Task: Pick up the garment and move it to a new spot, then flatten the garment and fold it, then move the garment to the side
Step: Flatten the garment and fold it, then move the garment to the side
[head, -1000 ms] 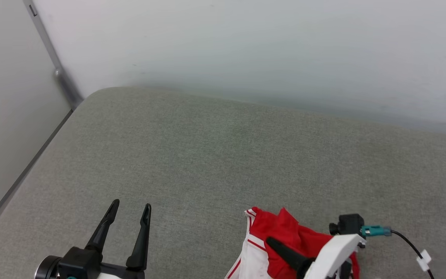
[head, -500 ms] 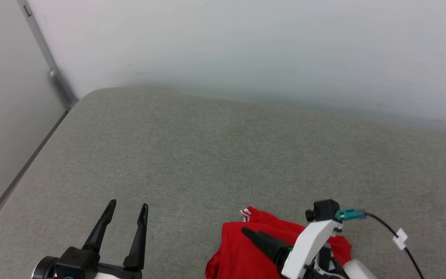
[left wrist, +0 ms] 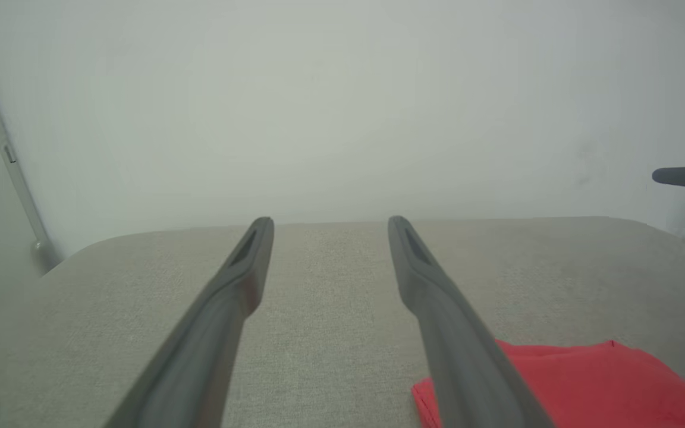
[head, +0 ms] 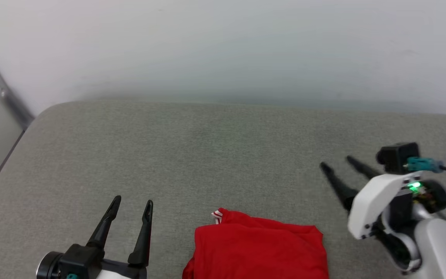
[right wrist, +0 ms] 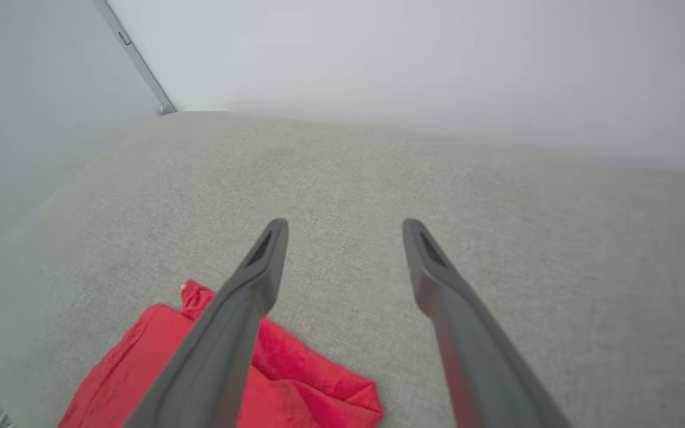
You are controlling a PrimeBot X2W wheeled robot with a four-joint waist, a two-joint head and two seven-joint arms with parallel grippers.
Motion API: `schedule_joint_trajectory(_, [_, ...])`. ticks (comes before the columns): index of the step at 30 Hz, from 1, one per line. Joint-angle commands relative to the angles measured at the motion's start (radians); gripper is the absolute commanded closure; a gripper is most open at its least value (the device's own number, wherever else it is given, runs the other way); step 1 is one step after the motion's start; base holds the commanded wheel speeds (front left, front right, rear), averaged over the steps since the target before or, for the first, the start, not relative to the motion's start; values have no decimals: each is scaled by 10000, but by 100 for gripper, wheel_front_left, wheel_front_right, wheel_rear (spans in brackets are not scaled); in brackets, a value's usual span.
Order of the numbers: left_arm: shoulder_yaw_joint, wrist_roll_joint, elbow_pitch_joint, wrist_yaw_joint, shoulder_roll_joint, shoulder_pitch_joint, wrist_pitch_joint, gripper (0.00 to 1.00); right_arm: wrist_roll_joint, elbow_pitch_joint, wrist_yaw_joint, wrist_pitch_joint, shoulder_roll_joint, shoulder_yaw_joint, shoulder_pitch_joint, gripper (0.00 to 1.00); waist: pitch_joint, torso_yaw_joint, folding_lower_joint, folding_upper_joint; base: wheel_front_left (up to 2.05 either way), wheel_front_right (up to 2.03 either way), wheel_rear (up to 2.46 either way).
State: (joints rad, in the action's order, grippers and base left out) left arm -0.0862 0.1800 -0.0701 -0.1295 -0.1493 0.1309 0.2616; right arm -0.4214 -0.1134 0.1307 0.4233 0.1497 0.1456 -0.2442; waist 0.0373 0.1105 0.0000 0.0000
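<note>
Red garment [head: 258, 248] lies freed at the cushion's [head: 207, 155] near edge, its move done, right gripper [head: 335, 161] now spread like the left gripper [head: 134, 200].

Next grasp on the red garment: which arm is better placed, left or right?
Probably left. The left gripper, open, is held well above the grey cushion, beside the garment at its left edge. The right gripper, also open, stands off to the garment's right, its fingertips beyond the far edge.
</note>
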Motion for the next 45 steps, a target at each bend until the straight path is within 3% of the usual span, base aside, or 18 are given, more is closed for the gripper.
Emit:
schedule_joint_trajectory(1, [-28,-40,-33,-10,37,-151,46,0,542,490,-3,-187,414,-88,136,0,-117,-239,0,0,0,0,0])
schedule_joint_trajectory(5, [-189,-70,10,-10,100,-313,46,0,1593,1284,0,-1066,1260,-575,548,0,-230,-417,0,0,0,0,0])
schedule_joint_trajectory(9, [-337,-99,54,-8,109,-388,46,0,2051,1684,-2,-2165,1628,-1222,1204,0,-294,-509,0,0,0,0,0])
schedule_joint_trajectory(15, [-366,51,-13,-1,287,-249,46,0,1748,2104,0,-3505,975,-2238,2305,0,-324,-638,0,0,0,0,0])
schedule_joint_trajectory(23, [-255,124,-189,-1,536,58,46,0,2055,2551,-2,-4624,387,-2459,3435,0,-286,-561,0,0,0,0,0])
schedule_joint_trajectory(33, [-108,27,-266,-1,597,260,46,0,2410,2139,-2,-5079,-325,-2391,3867,0,-292,-464,0,0,0,0,0])
schedule_joint_trajectory(45, [-220,49,-123,-1,545,158,46,0,1983,2004,-2,-4429,-330,-2232,3953,0,-326,-332,0,0,0,0,0])
